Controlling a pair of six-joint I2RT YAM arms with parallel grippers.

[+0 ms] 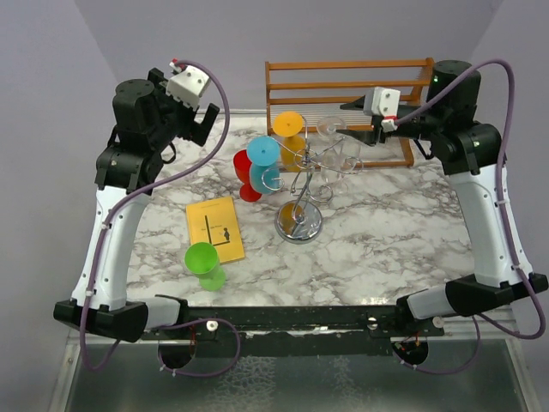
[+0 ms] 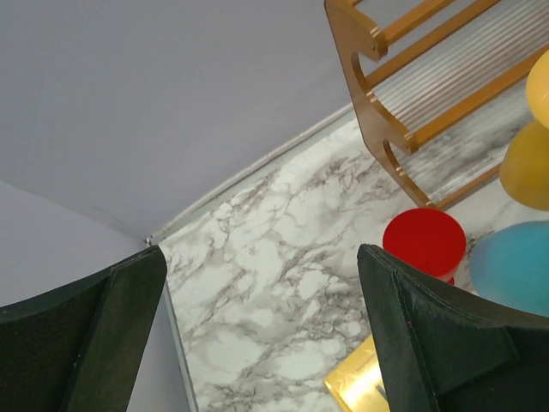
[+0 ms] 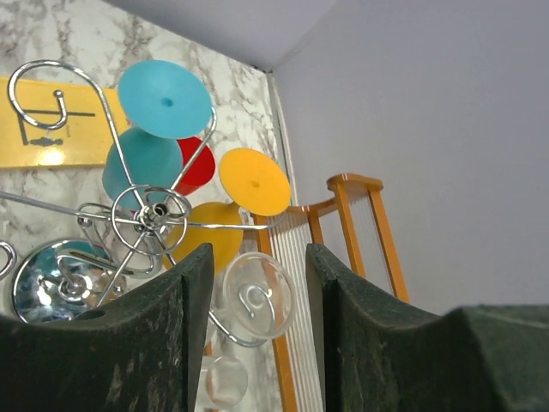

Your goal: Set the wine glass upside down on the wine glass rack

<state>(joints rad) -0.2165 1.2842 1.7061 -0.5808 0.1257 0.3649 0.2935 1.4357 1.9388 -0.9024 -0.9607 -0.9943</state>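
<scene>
**Clear wine glass point(image 3: 257, 296) hangs foot-up on a curled arm of the wine glass rack point(image 3: 150, 215), lower centre of the right wrist view.**
The right gripper point(image 3: 257, 257) has its fingers apart, framing the foot. The left gripper point(image 2: 262, 253), upper left in the overhead view, is spread wide and empty. The glass looks light, rigid, slick and breakable, so the stem is the safest place to hold it, gently.
</scene>
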